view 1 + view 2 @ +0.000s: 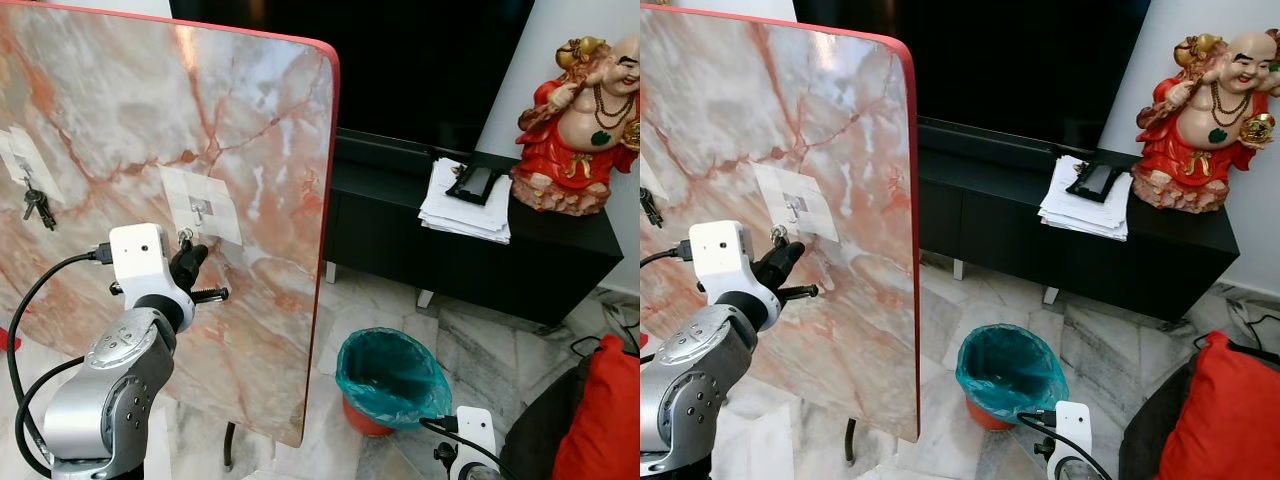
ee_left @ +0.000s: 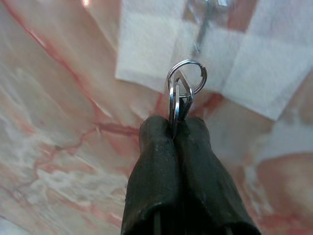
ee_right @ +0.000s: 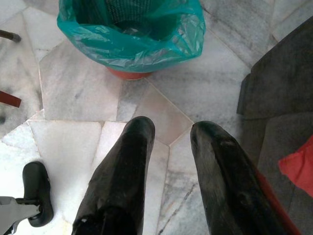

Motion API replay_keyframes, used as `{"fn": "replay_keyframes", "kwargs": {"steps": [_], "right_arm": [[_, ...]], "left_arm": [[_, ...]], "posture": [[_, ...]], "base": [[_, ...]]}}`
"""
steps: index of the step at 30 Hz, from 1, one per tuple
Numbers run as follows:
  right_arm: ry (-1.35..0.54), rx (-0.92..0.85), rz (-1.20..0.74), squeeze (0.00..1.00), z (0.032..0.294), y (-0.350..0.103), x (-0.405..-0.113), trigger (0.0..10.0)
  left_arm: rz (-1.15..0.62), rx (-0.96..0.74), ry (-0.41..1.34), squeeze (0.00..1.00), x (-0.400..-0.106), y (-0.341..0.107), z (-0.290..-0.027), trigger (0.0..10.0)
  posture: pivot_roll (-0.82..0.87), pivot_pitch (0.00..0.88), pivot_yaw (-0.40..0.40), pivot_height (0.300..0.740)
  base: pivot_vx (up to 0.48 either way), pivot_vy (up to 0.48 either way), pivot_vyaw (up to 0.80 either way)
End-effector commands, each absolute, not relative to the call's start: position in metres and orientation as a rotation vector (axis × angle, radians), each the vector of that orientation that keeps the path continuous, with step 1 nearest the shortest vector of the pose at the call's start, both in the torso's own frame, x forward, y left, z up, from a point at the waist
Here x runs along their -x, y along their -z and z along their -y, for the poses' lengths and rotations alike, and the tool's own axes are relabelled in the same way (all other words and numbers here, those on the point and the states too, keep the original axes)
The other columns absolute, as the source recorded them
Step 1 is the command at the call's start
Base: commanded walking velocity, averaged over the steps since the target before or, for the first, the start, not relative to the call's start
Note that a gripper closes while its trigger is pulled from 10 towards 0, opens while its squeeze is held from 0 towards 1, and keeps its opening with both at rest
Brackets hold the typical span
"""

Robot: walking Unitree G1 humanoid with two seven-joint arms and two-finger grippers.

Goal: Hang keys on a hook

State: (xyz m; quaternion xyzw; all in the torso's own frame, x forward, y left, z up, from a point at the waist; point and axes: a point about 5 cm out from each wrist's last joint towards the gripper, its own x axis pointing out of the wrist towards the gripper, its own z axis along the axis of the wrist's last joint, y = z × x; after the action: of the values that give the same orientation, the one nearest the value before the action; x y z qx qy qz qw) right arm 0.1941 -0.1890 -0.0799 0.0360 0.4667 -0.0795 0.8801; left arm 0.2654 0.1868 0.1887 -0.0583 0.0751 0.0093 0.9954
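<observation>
The left gripper (image 2: 176,128) is pinching its two matte black fingers tight together on a thin, shiny metal key ring (image 2: 186,78), whose round loop is sticking out past the fingertips. It is holding the ring up against a glossy, pink-and-white marbled board (image 1: 240,140) with a red rim and rounded corners, just below a small metal hook (image 1: 199,210) stuck on a white square pad. Farther left on the same board, a dark bunch of keys (image 1: 38,207) is hanging from a second padded hook.

The right gripper (image 3: 171,161) is hanging low over the pale veined marble floor (image 3: 73,78), its fingers spread apart and holding nothing. Near it, a round bin (image 1: 390,378) lined with crinkled teal plastic is standing. On the far right, a glossy red figurine (image 1: 578,125) and a stack of papers (image 1: 465,200) are resting on a low black cabinet (image 1: 400,235).
</observation>
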Motion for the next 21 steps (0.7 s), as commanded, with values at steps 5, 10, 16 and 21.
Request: {"fn": "replay_keyframes", "kwargs": {"steps": [5, 10, 16, 21], "right_arm": [[0.168, -0.071, -0.987, 0.00, 0.191, 0.081, -0.191, 10.0], [0.169, -0.072, -0.986, 0.00, 0.191, 0.081, -0.192, 10.0], [0.168, -0.069, -0.987, 0.00, 0.191, 0.081, -0.192, 10.0], [0.167, -0.069, -0.987, 0.00, 0.192, 0.081, -0.192, 10.0]], "left_arm": [[-0.169, 0.107, -0.010, 0.00, -0.268, -0.187, -0.185, 10.0], [-0.149, 0.110, -0.004, 0.00, -0.270, -0.193, -0.184, 10.0], [-0.134, 0.106, -0.019, 0.00, -0.271, -0.197, -0.187, 10.0], [-0.131, 0.108, -0.020, 0.00, -0.273, -0.199, -0.187, 10.0]], "posture": [[0.10, 0.000, -0.081, 0.740], [0.09, 0.000, -0.081, 0.740], [0.10, 0.000, -0.086, 0.740], [0.10, 0.000, -0.086, 0.740]], "base": [[0.000, 0.000, 0.00], [0.000, 0.000, 0.00], [0.000, 0.000, 0.00], [0.000, 0.000, 0.00]]}}
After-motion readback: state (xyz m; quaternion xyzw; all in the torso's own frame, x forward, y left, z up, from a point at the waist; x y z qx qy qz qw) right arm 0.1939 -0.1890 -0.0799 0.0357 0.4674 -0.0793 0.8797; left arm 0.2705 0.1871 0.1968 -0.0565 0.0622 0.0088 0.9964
